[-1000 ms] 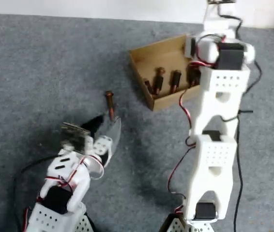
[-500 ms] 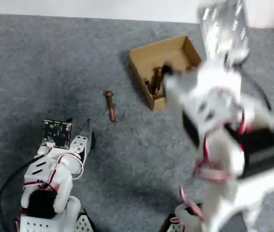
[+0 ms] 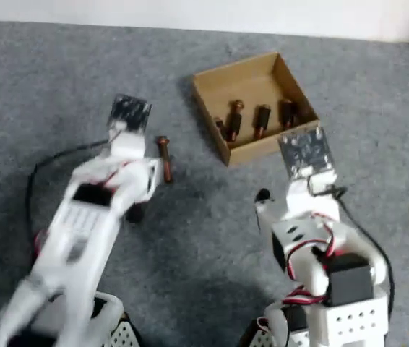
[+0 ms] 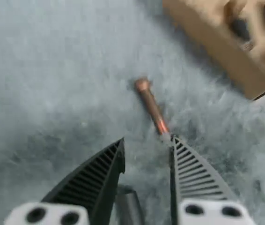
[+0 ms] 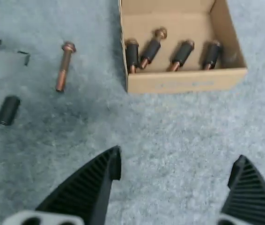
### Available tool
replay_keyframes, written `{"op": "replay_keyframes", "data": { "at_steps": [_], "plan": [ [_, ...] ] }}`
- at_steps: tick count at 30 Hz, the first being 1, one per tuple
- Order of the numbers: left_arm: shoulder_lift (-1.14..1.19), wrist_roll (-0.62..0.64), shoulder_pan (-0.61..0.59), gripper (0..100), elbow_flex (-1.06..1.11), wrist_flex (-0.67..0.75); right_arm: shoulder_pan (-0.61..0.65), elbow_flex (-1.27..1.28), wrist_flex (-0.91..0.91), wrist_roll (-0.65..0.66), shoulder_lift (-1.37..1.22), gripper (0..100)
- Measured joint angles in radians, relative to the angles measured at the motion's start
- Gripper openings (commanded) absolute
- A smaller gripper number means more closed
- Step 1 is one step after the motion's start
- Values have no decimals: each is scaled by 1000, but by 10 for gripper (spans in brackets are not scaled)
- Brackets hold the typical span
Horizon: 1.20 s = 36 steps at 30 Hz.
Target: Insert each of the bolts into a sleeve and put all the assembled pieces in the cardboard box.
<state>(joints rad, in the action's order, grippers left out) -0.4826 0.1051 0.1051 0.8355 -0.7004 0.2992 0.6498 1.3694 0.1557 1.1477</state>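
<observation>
One bolt lies bare on the grey tabletop. In the high view it is at about 8 o'clock from the cardboard box, with its head pointing to 12. Four assembled pieces sit in a row inside the box. The last sleeve lies on its side near the bolt but apart from it. In the high view, a dark shape at the bolt's 7 o'clock, half under the left arm, looks to be that sleeve.

The left gripper hangs low over the bolt, jaws parted and nothing between them. One jaw tip sits just beside the bolt's threaded end. The right gripper is spread wide and empty, short of the box on its 5 o'clock side.

We see three risks.
- **Poor grasp point:** the left gripper lines up with the very end of the shank, not its middle. If it closes there, we judge the bolt may squirt out, roll on the tabletop or swing in the jaws.
- **Blocked mating:** a grasp on the threaded end would cover the part that has to enter the sleeve. That would block the insertion or force a regrasp.
- **Disturbed sleeve:** the sleeve lies close under the left wrist. Coming down could nudge it and send it rolling beyond easy reach.

If both arms close in on that small patch together, they could also knock each other.
</observation>
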Motion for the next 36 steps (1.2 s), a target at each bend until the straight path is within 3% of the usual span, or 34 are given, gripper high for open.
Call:
{"op": "replay_keyframes", "data": {
  "at_steps": [4, 13, 20, 29, 36],
  "plan": [
    [259, 84, 0, 162, -150, 0, -9, 161, -75, 0, 114, 332],
    [572, 95, 0, 162, -417, 46, -9, 448, -270, 3, 187, 332],
    [864, 95, 0, 162, -661, 40, -32, 551, -304, 3, 187, 332],
    [1128, 247, 0, 159, -1057, -305, -37, 640, -396, 3, 187, 332],
    [1206, 265, -2, 158, -1232, -542, -37, 643, -408, 3, 187, 332]
  ]
}}
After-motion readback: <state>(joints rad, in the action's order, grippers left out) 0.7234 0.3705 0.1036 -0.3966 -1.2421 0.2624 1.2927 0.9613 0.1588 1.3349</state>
